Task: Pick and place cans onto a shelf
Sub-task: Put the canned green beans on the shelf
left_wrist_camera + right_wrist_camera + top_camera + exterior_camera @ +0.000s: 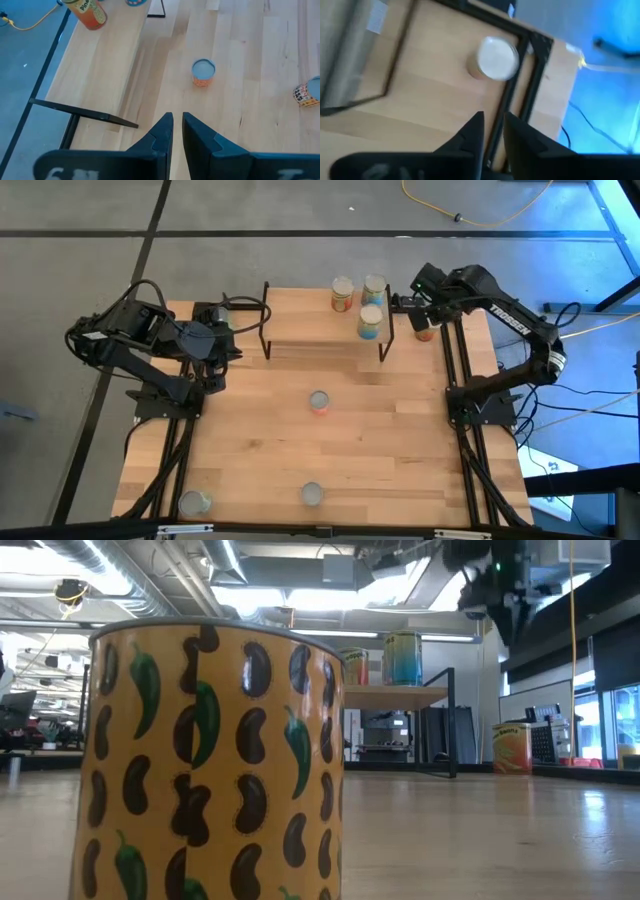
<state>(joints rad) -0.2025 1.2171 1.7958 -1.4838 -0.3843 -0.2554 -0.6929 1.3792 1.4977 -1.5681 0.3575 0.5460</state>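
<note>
The shelf point(300, 320) stands at the table's far middle with three cans on its plank: an orange-red one point(342, 295), a yellow-teal one point(374, 288) and a teal one point(369, 322). An orange can point(424, 330) stands on the table just right of the shelf; in the right wrist view its silver top point(497, 57) shows beside a black rail. My right gripper point(493, 117) hovers above the table near this can, slightly open and empty. My left gripper point(177, 117) waits left of the shelf, shut and empty, and shows in the high view point(232, 320).
More cans stand on the table: an orange one in the middle point(319, 402), a yellow bean-patterned one at the near edge point(311, 494) that fills the low view point(210, 760), and one at the near left corner point(193, 502). Black frame rails point(455, 370) run along the table's sides.
</note>
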